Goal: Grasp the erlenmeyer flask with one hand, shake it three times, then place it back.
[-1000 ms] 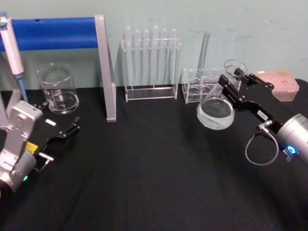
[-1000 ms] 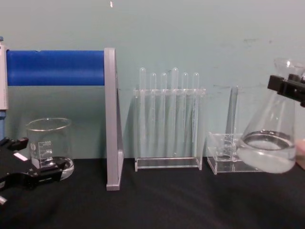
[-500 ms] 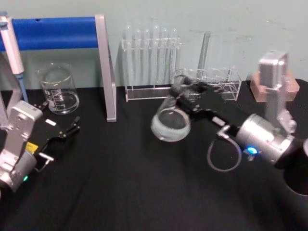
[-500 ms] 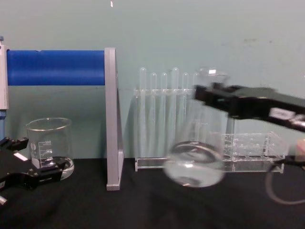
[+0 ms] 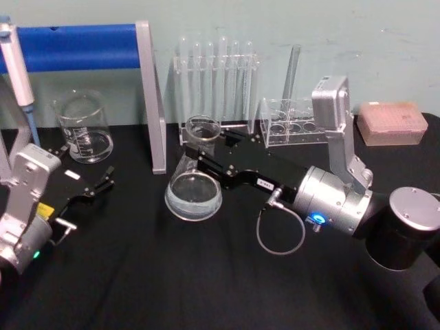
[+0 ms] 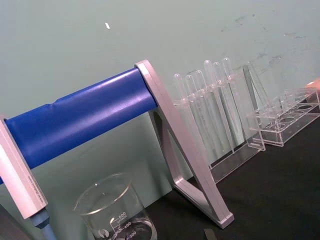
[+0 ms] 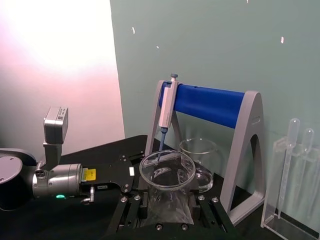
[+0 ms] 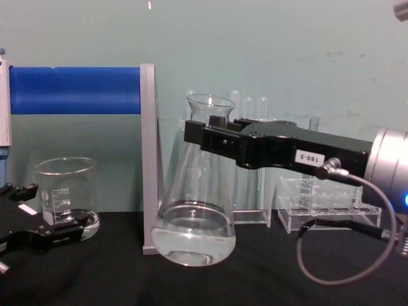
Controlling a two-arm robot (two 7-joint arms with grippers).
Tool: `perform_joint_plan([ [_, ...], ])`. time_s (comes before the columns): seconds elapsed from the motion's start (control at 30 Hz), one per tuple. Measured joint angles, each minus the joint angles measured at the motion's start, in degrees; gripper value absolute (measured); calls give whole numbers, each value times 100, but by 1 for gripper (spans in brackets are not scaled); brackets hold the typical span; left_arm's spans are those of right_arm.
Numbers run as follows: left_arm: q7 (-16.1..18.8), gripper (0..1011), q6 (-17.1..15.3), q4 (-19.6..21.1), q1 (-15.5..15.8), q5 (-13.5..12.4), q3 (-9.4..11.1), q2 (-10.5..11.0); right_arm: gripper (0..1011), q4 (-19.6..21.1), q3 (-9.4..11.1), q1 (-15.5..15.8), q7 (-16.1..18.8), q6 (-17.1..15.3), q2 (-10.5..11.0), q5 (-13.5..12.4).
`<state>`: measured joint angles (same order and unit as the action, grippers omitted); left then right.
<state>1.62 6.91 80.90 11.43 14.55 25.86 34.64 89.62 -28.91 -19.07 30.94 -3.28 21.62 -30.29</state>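
We've got the right claw (image 5: 201,146) clamped round the neck of the erlenmeyer flask (image 5: 194,187), just under the rim. The flask sits left of centre, right by the grey stand leg (image 5: 152,103), tipped a bit, with clear liquid in its base. Our left claw (image 5: 102,184) is parked at the left near the beaker (image 5: 82,127), fingers apart, holding nothing.

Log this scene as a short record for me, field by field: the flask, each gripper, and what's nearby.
flask: tilted, a little clear liquid in the base
right gripper: shut on the flask's neck, in front of the tube rack
left gripper: open, idle beside the beaker
flask touching table: no
nearby: grey stand leg just left of the flask
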Motion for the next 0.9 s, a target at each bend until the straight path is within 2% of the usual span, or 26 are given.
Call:
perform_joint_plan([
  [0.13,0,1001,0,0,0,0,0,0,448,20,2,21,-127,38,24,-4],
  [0.23,0,1001,0,0,0,0,0,0,448,88,91,108,-308,79,73,5],
  [0.37,0,1001,0,0,0,0,0,0,449,254,347,322,-670,131,176,50],
  [0.4,0,1001,0,0,0,0,0,0,448,254,347,322,-670,131,176,50],
  [0.53,0,1001,0,0,0,0,0,0,448,479,715,634,-1090,157,292,113],
  [0.57,0,1001,0,0,0,0,0,0,448,561,868,751,-1244,159,329,141],
  [0.67,0,1001,0,0,0,0,0,0,448,676,1071,919,-1439,159,375,175],
  [0.7,0,1001,0,0,0,0,0,0,448,752,1211,1035,-1572,155,403,197],
  [0.9,0,1001,0,0,0,0,0,0,448,985,1631,1395,-1914,125,453,267],
])
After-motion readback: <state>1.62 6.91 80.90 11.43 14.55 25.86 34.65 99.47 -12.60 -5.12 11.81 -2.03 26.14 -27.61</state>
